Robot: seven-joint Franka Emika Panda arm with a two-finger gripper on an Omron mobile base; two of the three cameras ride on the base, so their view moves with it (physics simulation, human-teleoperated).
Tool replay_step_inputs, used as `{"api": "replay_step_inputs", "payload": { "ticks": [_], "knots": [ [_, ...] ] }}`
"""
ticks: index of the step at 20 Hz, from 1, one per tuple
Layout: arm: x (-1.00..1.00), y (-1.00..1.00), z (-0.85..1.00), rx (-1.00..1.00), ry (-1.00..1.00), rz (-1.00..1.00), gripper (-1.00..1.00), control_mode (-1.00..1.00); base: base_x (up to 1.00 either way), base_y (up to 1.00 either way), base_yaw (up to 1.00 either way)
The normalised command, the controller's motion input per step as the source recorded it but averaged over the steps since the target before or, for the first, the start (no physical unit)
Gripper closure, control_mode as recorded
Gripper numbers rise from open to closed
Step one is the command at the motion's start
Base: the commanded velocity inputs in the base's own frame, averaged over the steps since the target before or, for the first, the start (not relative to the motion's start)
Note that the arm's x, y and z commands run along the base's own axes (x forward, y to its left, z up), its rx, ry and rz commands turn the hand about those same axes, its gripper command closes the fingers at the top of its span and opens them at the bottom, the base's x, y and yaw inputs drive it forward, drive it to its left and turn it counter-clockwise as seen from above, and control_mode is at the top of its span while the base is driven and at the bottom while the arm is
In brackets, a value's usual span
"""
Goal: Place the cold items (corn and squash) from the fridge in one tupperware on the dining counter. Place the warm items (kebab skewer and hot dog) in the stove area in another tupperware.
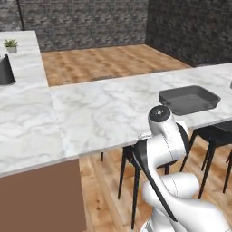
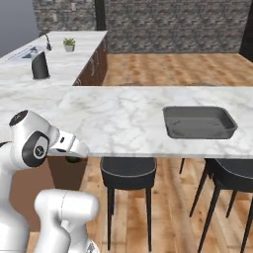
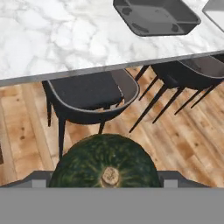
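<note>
1. Squash (image 3: 105,162), dark green and ribbed, sits at the bottom of the hand view with its tan stem stub turned straight toward the camera. It is round and squat (no long axis to speak of), and its stem axis runs along the line of the gripper.
2. The squash lies between the two grey finger bases at either side of it. The fingertips are hidden behind it, so I cannot tell for certain whether they are clamped on it, though it hangs in the air over the wooden floor with nothing under it.
3. Beyond the squash stands a dark stool (image 3: 89,94) tucked under the edge of the dining counter (image 3: 52,39).
4. On the counter lies a dark grey tupperware (image 3: 155,16), a shallow rectangular tray set near the counter's front edge, with nothing in it. It also shows in the left base view (image 1: 189,99) and the right base view (image 2: 199,122).
5. The arm (image 1: 165,136) is folded low in front of the counter's near edge, its hand dipping below the slab.
6. Farther along the adjoining worktop stand a small potted plant (image 2: 69,44) and a dark jug-like vessel (image 2: 39,65).
</note>
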Motion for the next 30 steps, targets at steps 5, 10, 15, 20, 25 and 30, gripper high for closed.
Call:
{"api": "replay_step_inputs", "payload": {
  "ticks": [5, 10, 15, 20, 25, 30],
  "knots": [
    [0.0, 0.0, 0.0, 0.0, 0.0, 0.0, 1.0, 1.0, 0.0, -1.0, 0.0],
    [0.0, 0.0, 0.0, 0.0, 0.0, 0.0, 1.0, 1.0, 0.0, -1.0, 0.0],
    [0.0, 0.0, 0.0, 0.0, 0.0, 0.0, 1.0, 1.0, 0.0, -1.0, 0.0],
    [0.0, 0.0, 0.0, 0.0, 0.0, 0.0, 1.0, 1.0, 0.0, -1.0, 0.0],
    [0.0, 0.0, 0.0, 0.0, 0.0, 0.0, 1.0, 1.0, 0.11, -1.0, 0.0],
    [0.0, 0.0, 0.0, 0.0, 0.0, 0.0, 1.0, 1.0, 0.23, -0.82, 0.01]
  ]
}}
